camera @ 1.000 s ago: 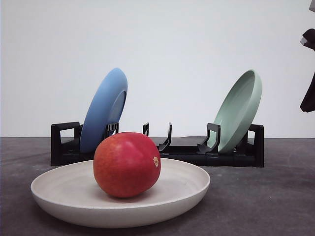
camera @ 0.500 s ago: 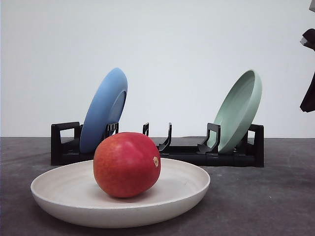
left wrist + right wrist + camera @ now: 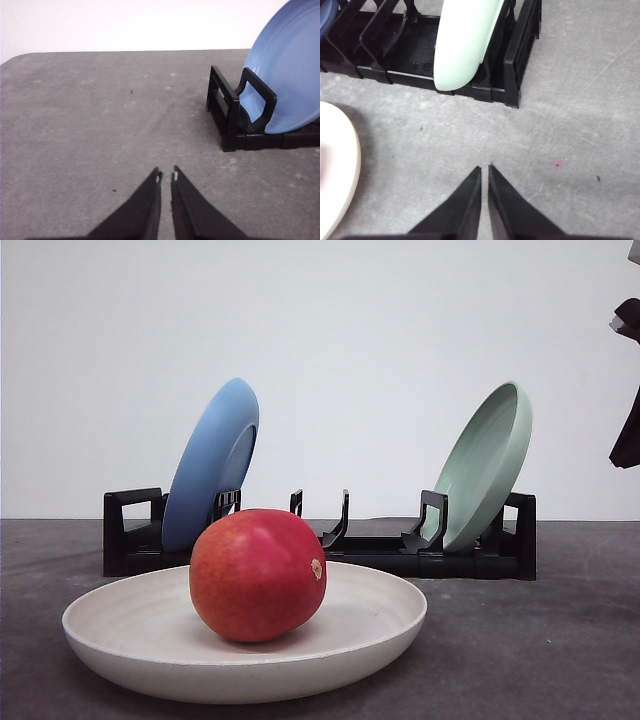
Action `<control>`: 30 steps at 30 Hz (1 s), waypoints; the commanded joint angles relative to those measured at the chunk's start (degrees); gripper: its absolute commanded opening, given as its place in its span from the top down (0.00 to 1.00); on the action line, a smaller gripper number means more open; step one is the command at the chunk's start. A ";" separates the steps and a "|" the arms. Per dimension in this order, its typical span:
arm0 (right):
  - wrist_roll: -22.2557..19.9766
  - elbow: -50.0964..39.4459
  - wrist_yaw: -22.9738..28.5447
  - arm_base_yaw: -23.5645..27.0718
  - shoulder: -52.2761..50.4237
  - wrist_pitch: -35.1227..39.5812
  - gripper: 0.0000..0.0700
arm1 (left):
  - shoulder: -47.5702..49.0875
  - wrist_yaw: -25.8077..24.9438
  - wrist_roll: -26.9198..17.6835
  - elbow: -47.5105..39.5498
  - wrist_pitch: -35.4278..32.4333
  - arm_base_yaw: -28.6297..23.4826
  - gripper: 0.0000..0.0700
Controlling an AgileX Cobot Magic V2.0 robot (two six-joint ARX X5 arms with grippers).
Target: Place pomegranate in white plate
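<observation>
One pomegranate [image 3: 258, 575] is sitting inside the white plate [image 3: 120, 625], a little to the left of the plate's middle, with its small pale spot facing to the right, so the task is looking finished. Behind the plate, a black rack [image 3: 130, 530] is holding a blue plate [image 3: 212, 462] on the left and a pale green plate [image 3: 487, 465] on the right, both leaning in their slots. The left gripper [image 3: 166, 176] is hanging over the bare grey table [image 3: 100, 125], near the end of the rack with the blue plate, and its two fingers are almost touching, with nothing between them. The right gripper [image 3: 485, 169] is also narrowed to a thin gap and holding nothing; it is hanging over the table between the white plate's rim and the rack end with the green plate. The fruit is looking smooth, firm and fairly heavy for its size, and its round skin is probably a little slippery, so it could roll. If it needs moving again, taking it across the widest middle part, with the jaws opening wide first, is seeming the safest way.
</observation>
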State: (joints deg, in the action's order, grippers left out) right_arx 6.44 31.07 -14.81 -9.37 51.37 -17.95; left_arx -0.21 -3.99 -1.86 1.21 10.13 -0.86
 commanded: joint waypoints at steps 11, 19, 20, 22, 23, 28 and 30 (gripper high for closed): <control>0.19 0.00 0.01 -0.15 0.20 1.93 0.98 | 0.03 0.18 -0.63 -0.52 -0.74 0.09 0.98; -2.55 0.00 0.33 -0.24 -0.69 4.26 0.98 | 0.04 0.18 -0.63 -0.52 -0.76 0.09 0.98; -3.99 -0.02 0.71 -0.22 -1.75 4.18 0.98 | 0.04 0.19 -0.63 -0.52 -0.76 0.09 0.98; -6.19 -0.59 2.41 -0.21 -4.63 4.25 0.98 | 0.04 0.17 -0.63 -0.52 -0.74 0.09 0.98; -6.99 -1.29 4.10 -0.15 -6.48 4.42 0.98 | 0.03 0.17 -0.63 -0.52 -0.76 0.09 0.98; -6.66 -9.16 15.19 0.98 -19.37 6.40 0.98 | 0.04 0.17 -0.65 -0.52 -0.76 0.09 0.98; -5.55 -12.70 17.45 2.02 -24.81 6.39 0.98 | 0.03 0.17 -0.64 -0.52 -0.76 0.09 0.98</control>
State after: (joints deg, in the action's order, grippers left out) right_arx 0.28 19.31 1.86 -7.53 28.51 -11.79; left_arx -0.21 -3.99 -1.93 1.21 10.11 -0.86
